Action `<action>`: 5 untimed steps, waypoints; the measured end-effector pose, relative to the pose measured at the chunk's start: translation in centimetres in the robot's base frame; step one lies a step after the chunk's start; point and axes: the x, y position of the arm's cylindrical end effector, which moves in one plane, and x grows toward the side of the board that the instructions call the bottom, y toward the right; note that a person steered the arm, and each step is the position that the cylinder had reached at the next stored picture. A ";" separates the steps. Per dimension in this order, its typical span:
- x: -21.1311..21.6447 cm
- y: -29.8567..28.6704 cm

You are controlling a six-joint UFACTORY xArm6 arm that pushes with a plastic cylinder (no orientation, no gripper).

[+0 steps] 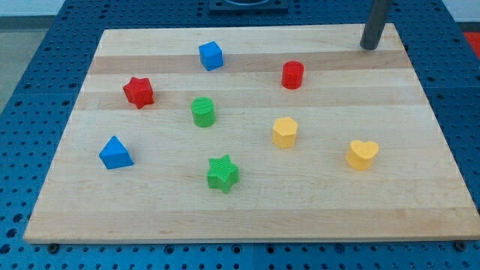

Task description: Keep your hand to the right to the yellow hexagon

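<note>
The yellow hexagon (285, 132) stands on the wooden board (247, 217), a little right of the middle. My tip (369, 47) rests near the board's top right corner, well up and to the right of the hexagon, touching no block. A yellow heart (362, 154) lies to the right of the hexagon and slightly lower.
A red cylinder (292, 75) stands above the hexagon. A blue cube (211, 55), a red star (139, 91), a green cylinder (202, 112), a blue triangle (115, 153) and a green star (223, 174) lie to the left. A blue pegboard (30, 112) surrounds the board.
</note>
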 end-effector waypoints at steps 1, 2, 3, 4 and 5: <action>0.0 0.0; 2.4 -0.9; 8.7 -3.7; 10.0 -4.5; 14.6 -8.1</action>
